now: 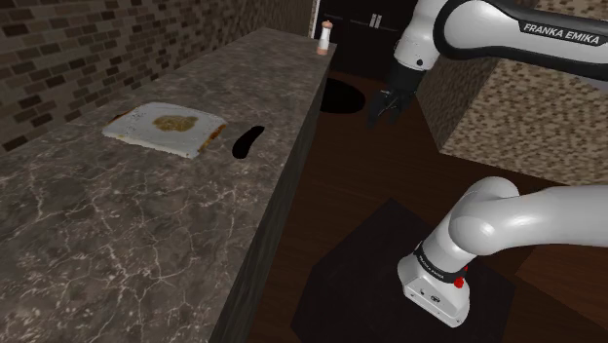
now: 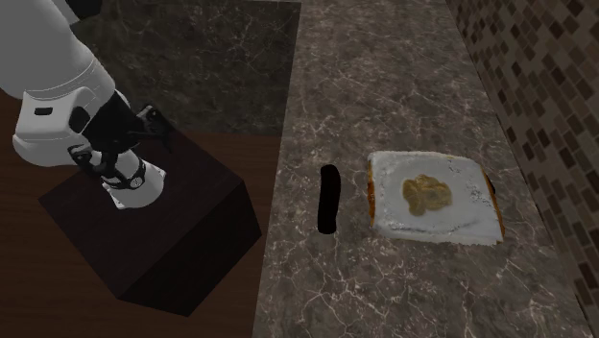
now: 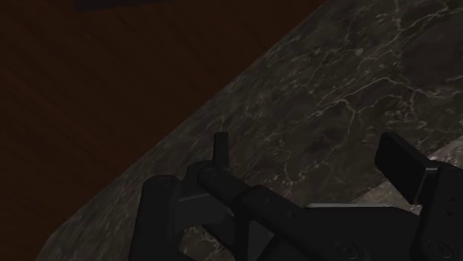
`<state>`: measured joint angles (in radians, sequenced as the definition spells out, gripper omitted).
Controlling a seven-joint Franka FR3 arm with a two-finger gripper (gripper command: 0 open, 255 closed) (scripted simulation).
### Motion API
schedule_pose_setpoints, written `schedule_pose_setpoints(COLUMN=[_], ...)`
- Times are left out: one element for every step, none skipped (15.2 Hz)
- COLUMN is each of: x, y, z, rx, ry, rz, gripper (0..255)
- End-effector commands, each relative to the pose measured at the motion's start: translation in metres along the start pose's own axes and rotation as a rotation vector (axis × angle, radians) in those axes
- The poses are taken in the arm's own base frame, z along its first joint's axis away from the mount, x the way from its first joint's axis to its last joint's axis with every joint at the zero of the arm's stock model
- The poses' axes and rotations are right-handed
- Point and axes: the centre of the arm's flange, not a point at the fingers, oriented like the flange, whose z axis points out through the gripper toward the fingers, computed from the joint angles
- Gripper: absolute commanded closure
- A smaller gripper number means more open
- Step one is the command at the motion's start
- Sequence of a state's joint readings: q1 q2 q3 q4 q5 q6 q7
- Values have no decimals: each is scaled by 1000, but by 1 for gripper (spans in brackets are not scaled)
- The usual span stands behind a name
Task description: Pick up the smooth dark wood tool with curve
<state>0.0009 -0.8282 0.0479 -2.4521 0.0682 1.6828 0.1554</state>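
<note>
The shoulder view looks from beside the stand (image 1: 356, 268), down along the tabletop (image 1: 117, 244) at middling range. The second exterior view looks steeply down from high above the tabletop. Both share its toast (image 1: 168, 129) and dark curved tool (image 1: 248, 142). The wrist view sits close over the tabletop's edge.

White "FRANKA EMIKA" sits on the arm (image 1: 560, 29), on its dark upper band. Small print near the arm's base is unreadable.
</note>
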Motion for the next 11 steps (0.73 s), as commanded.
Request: schedule_pose_setpoints(x=[0,5,10,16,22,29,35,42,50,57,65], y=[0,-13,-26,-38,-51,-63,-75,-87,-99,-110,-122], z=[0,3,6,9,12,15,18,21,25,28,32], rx=[0,-6,-12,-18,-24,-30,-36,-42,-48,-54,-60], ry=[0,-3,-6,-9,-12,-14,-17,-20,-23,-26,-29], rz=[0,27,54,81,109,136,163,190,217,244,271], gripper=[0,0,0,0,0,0,0,0,0,0,0])
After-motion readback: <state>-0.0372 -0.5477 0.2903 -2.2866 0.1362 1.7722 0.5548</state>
